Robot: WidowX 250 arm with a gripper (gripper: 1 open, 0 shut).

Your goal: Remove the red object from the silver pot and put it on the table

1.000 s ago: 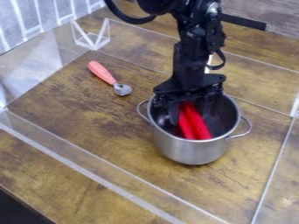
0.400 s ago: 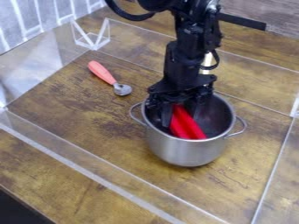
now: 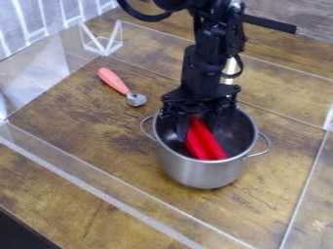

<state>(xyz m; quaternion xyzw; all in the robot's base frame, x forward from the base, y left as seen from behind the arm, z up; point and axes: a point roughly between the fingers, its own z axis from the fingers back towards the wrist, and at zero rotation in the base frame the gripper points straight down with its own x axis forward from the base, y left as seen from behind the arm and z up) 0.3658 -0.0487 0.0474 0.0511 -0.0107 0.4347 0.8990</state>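
Here, the gripper (image 3: pixel 198 108) reaches straight down into the silver pot (image 3: pixel 205 148), its jaws well apart, one on each side of the upper part of the red object (image 3: pixel 202 139), which does not yet appear pinched between them, though the dark fingers hide the exact contact. The red object sits inside the pot, leaning rather than lying flat: its long axis runs from the upper end, near the pot's far-left rim, down toward the near-right of the pot's floor, so it points up and away from the viewer at a steep slant. By the look of it the grasp is the step in hand and the lift out is still to come, with the block not yet clear of the rim. The next move calls for closing the jaws, then a straight rise until the lower end clears the wall, then a carry sideways to bare surface (image 3: pixel 92 165). A pink-handled spoon (image 3: pixel 120 85) lies on the wood to the pot's left, well apart.
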